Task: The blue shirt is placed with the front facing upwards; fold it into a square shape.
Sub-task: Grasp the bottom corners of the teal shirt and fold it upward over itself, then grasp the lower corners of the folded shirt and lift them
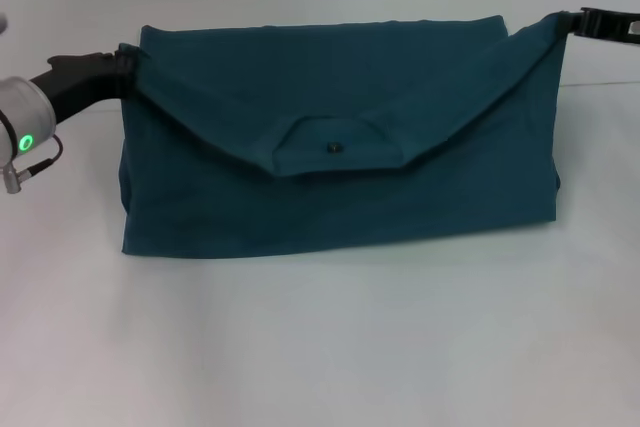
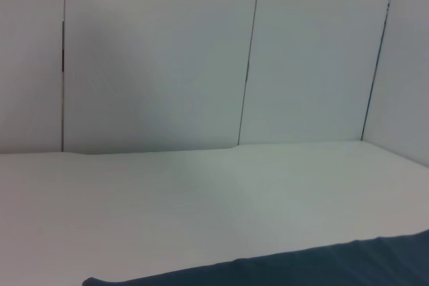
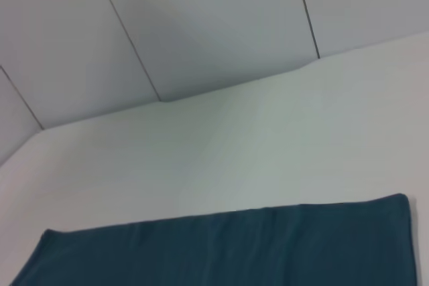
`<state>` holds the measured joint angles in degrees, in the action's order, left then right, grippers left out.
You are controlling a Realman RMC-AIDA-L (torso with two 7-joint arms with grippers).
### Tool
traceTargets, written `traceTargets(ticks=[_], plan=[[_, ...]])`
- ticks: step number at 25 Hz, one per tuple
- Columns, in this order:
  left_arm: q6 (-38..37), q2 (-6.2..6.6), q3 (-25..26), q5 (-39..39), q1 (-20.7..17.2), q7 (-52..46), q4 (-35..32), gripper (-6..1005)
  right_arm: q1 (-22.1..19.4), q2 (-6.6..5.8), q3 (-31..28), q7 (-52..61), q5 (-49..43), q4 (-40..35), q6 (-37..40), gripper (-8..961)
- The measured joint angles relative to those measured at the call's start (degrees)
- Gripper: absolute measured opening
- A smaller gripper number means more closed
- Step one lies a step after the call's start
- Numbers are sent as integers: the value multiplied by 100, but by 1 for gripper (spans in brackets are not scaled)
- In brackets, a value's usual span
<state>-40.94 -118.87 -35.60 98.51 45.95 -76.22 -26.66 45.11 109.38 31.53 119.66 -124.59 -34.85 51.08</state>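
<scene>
In the head view, the blue shirt [image 1: 340, 147] is seen lying on the white table [image 1: 320, 347], spread wide across the middle of the surface; its upper part is folded down over the body in a broad V-shaped flap, so that the neckline sits near the centre with a small dark neck label [image 1: 334, 147] showing inside it; no lettering can be read on the label, and no print is visible on the cloth that faces up. The left gripper [image 1: 122, 64] is held at the shirt's far left corner, its dark body reaching in from the left edge, with a grey wrist segment bearing a lit green ring behind it; the corner of cloth appears pinched there and drawn slightly outward. The right gripper [image 1: 572, 20] is held at the far right corner, reaching in from the right edge; the cloth is pulled up into a taut point at its tip, so it seems closed on the fabric.

In the left wrist view, only a strip of the shirt [image 2: 335, 266] is shown, lying flat on the table [image 2: 201, 199] before pale wall panels [image 2: 154, 58]; no fingers are shown.

In the right wrist view, a wider band of the shirt [image 3: 234, 246] is shown flat on the table [image 3: 234, 145], its far edge straight; no fingers are shown there either.
</scene>
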Motion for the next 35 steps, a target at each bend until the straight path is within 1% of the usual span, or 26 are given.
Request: traceTargets(ticks=[3,5,6,7,9,10,12,15,17,23,25,26,27,30,32,33,34,35], plan=[[164,-53,3,0,68,254,92,1,25,49,219,2,-6,79,-209,2],[290,-115,5,0,120,387,119,1,67,72,353,2,-7,183,-339,3],[355,-153,13,1,149,451,123,1,131,92,530,-1,-11,313,-549,4],[425,-185,13,1,175,504,126,1,131,92,530,-1,-11,313,-549,5],[565,-233,10,1,211,562,124,0,187,106,750,20,-16,427,-753,7],[613,-253,9,1,223,573,110,26,215,118,867,47,-19,481,-859,32],[650,-278,8,1,228,575,73,77,221,133,893,52,-21,484,-878,81],[651,-274,1,1,213,549,49,154,224,155,909,53,-26,440,-896,155],[636,-255,-1,1,194,514,20,248,210,142,911,55,-28,399,-874,204],[546,-219,-94,51,93,62,-225,528,70,136,880,80,-20,120,-562,458],[418,-209,-489,63,-104,-438,-502,622,-42,164,881,164,-17,-89,-331,539],[388,-215,-681,72,-211,-618,-622,628,-184,203,902,246,-25,-316,-101,580],[339,-224,-920,79,-355,-846,-795,635,-184,203,902,246,-25,-316,-101,620],[159,-248,-1673,231,-901,-1612,-1385,654,-527,255,919,384,-29,-798,413,717],[-38,-272,-1972,460,-1263,-2088,-1756,660,-782,290,885,435,-19,-1097,708,773],[-162,-295,-2062,590,-1432,-2267,-1920,660,-1074,368,851,448,36,-1415,946,801],[-280,-332,-2112,721,-1585,-2378,-2058,660,-1074,368,851,448,36,-1415,946,800],[-394,-393,-2154,866,-1747,-2451,-2205,660,-1204,409,847,435,63,-1542,1038,800]])
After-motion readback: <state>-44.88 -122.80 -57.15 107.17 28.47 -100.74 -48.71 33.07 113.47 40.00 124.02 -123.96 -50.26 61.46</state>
